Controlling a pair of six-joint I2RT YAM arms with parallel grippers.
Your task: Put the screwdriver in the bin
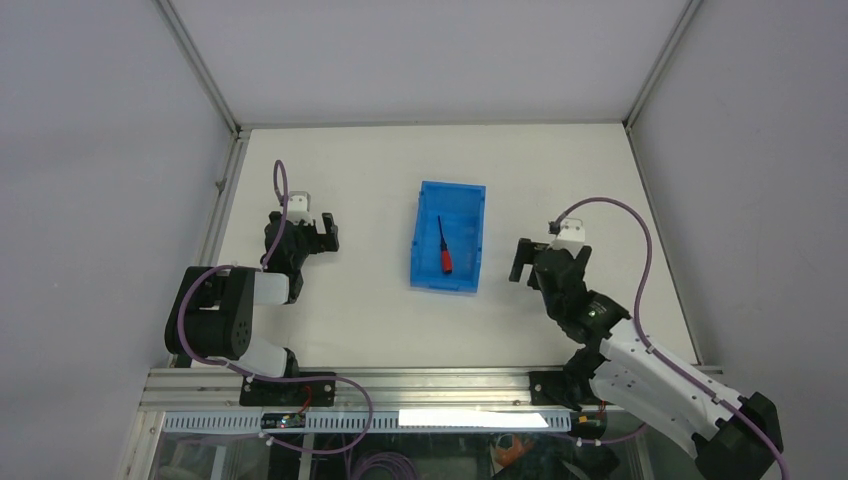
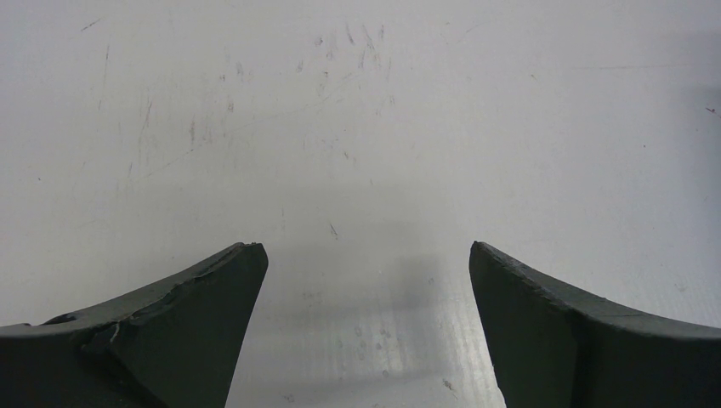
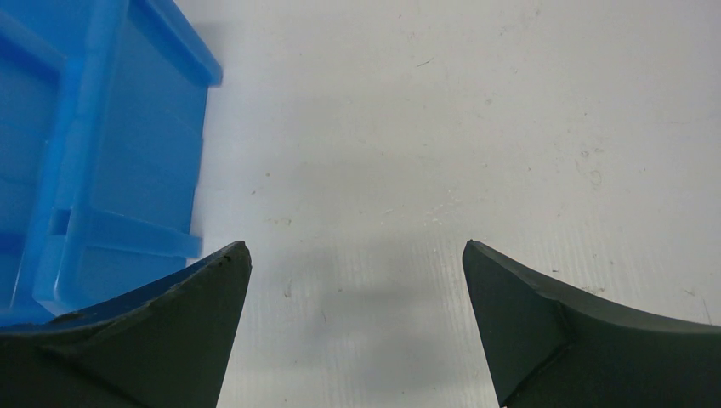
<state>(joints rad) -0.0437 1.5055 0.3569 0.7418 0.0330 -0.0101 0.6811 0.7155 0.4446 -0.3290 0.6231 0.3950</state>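
Starting on the left: the left fingers [image 1: 322, 232] are hanging spread wide apart over bare tabletop [image 1: 370, 300], well apart from everything and gripping nothing. The wrist view is only showing scuffed white surface between them, so that arm isn't really playing a part here. Moving to the middle, the bin [image 1: 450, 186] is sitting on the tabletop and the screwdriver [image 1: 443, 248] is lying flat on its floor, red handle pointing toward the arms, thin black shaft pointing away, nothing hanging over a wall. So I'm reading the drop as done and the step in hand as just getting clear. Over on the right, the right fingers [image 1: 525, 262] are standing wide apart and empty, hovering near the bin's right wall with a strip of tabletop showing between; in the wrist view the blue wall is sitting just beside one finger. If I were driving this, I'd be pulling that arm up and out to the right, away from the wall, rather than swinging across the bin, since a light plastic bin is probably sliding at the first nudge.
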